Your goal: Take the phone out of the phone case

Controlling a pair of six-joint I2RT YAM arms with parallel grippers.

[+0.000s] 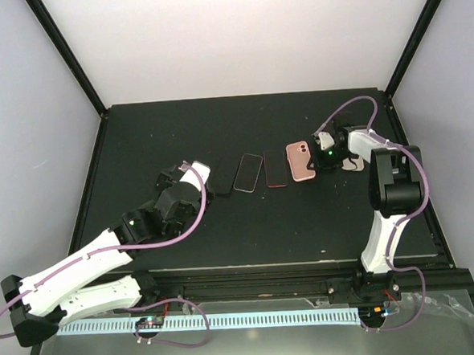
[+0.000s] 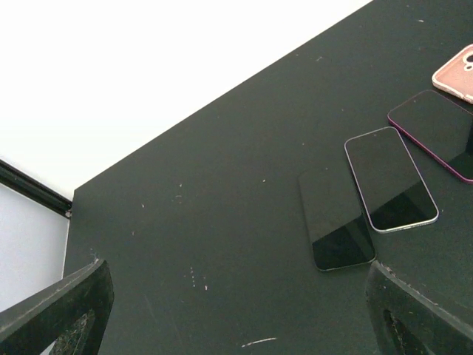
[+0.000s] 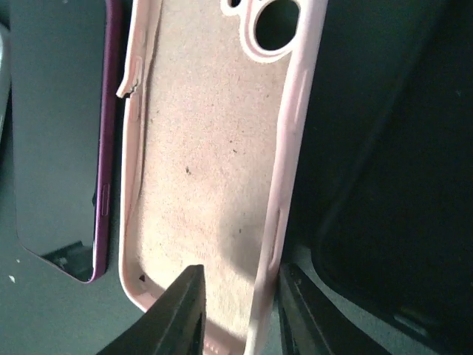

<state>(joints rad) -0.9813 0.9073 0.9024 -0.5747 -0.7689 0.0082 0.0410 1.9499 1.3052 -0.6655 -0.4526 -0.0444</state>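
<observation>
A: Black surface (image 1: 224, 226), top view: purple phone (image 1: 276, 169) lies just beside pink case (image 1: 301, 161), outside it.
B: Right wrist only: case lining bare, right end effector (image 3: 240, 310) slightly apart astride its rim; left wrist: end effector (image 2: 244, 310) spread wide.

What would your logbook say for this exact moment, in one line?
left tool open, holding nothing | right tool straddling rim of pink case | case empty | purple-edged phone lying beside it

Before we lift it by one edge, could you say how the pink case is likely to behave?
The pink case lies empty, just a thin shell, so it is probably light. Its rim looks soft, so it may flex if held by one edge.
</observation>
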